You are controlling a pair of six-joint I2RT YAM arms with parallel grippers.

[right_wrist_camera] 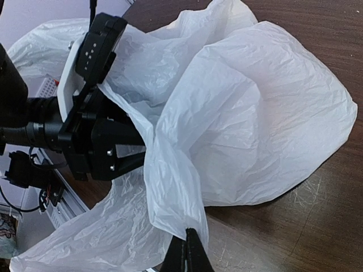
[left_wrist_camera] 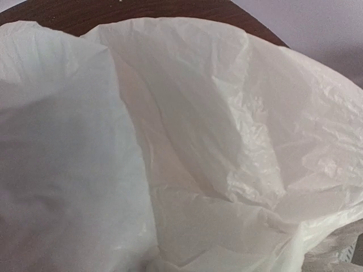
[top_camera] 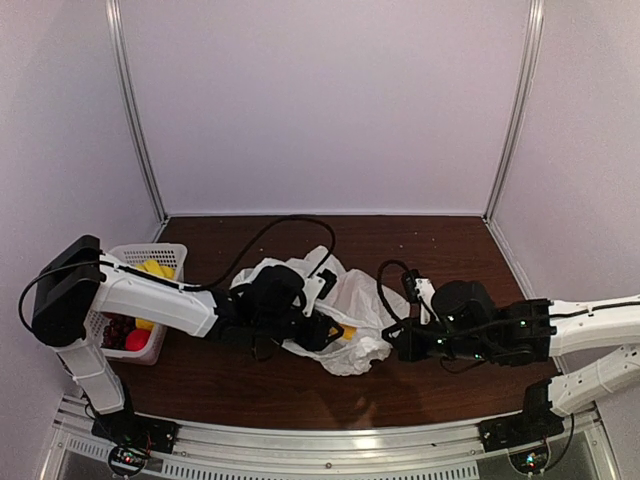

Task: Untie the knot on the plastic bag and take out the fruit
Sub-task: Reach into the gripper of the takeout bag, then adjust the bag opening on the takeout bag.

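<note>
Clamps R tool (right_wrist_camera: 187, 255) tight on a fold of the plastic bag (top_camera: 360, 300), crumpled mid-bench (top_camera: 250, 395). Buries L tool (right_wrist_camera: 136, 153) in bag's mouth from the left; tips apart. Shows yellow fruit (top_camera: 347, 333) peeking out beside L tool. Has white basket (top_camera: 165, 250) w/ red apples (top_camera: 136, 340), dark grapes (top_camera: 118, 328) far left, black cable (top_camera: 290, 222) looped behind bag.

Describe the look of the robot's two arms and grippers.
The left arm and right arm have white shells and black joints. Black cables loop out. The left gripper is black with a white plate; the right gripper has dark, tapered fingers.
</note>
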